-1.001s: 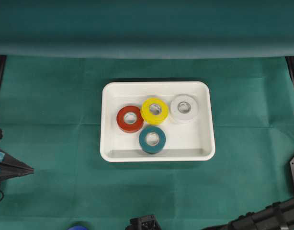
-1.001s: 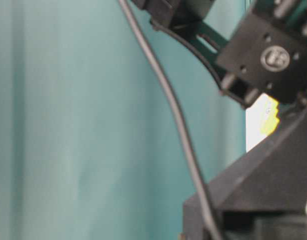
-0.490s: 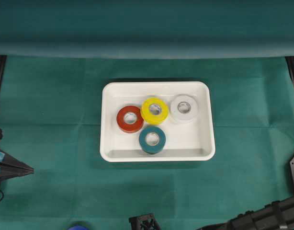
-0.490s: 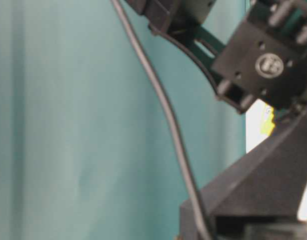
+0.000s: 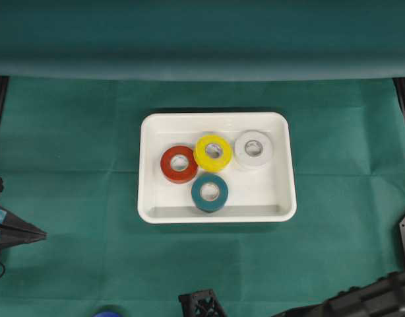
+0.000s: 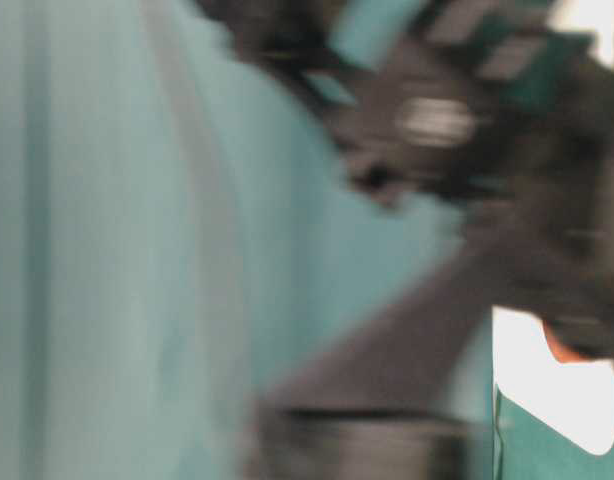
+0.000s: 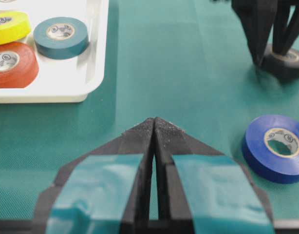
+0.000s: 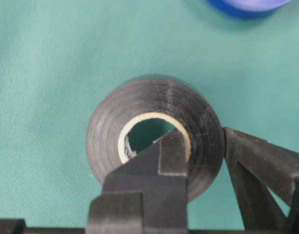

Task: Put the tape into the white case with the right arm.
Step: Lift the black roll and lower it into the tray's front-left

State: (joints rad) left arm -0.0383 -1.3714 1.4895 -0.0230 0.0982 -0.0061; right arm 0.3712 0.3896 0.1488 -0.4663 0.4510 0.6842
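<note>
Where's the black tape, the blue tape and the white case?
black tape [image 8: 154, 141]: right wrist view, on its wound top face, left of the hole.
blue tape [image 7: 276, 158]: left wrist view, on its upper face.
white case [image 5: 216, 119]: overhead view, on its far rim.

Evenly, softly lit from above, with only a thin shadow along the near rim of the white case [image 5: 217, 216] on the bench [image 5: 70, 165]. Sharp overhead. Heavily motion-smeared at table level, dark arm parts streaked, the white patch blown out. Blurred up close on the left claw [image 7: 154, 127]; soft sheen on the black tape [image 8: 154, 134].
</note>
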